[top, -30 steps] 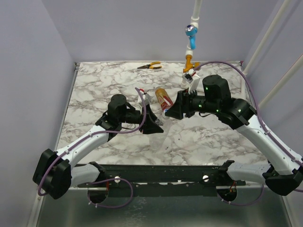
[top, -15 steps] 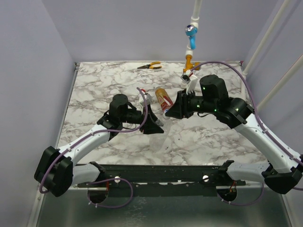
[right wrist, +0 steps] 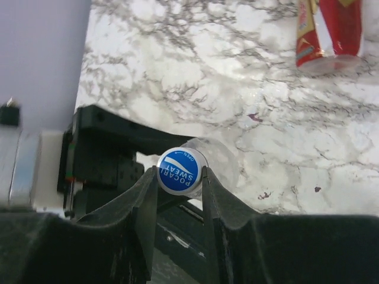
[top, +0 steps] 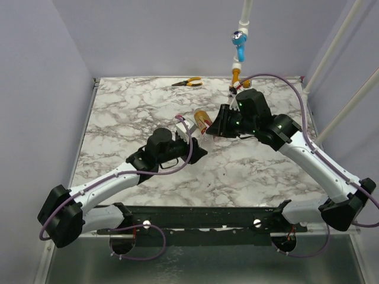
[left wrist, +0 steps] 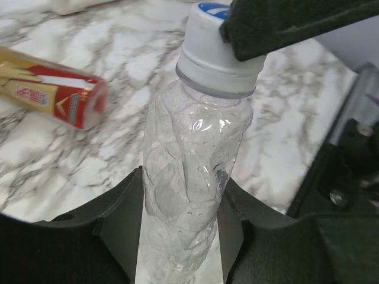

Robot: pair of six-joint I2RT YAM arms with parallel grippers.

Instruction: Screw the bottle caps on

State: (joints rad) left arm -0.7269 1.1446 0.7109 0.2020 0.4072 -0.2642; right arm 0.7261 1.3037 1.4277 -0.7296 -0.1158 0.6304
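Two grippers meet on one clear bottle (left wrist: 189,177), its thin wall crumpled. The left gripper (left wrist: 180,195) has its jaws partly closed around the bottle's body, with both fingers pressed against the plastic. The right gripper (right wrist: 180,177) is narrowed to the width of the blue-topped cap (right wrist: 182,170), one finger touching each side. The cap sits on the bottle's neck, its printed face toward the right wrist camera. Near them, a red-labelled bottle (top: 203,121) lies on its side on the marble table (top: 130,106), touched by neither gripper.
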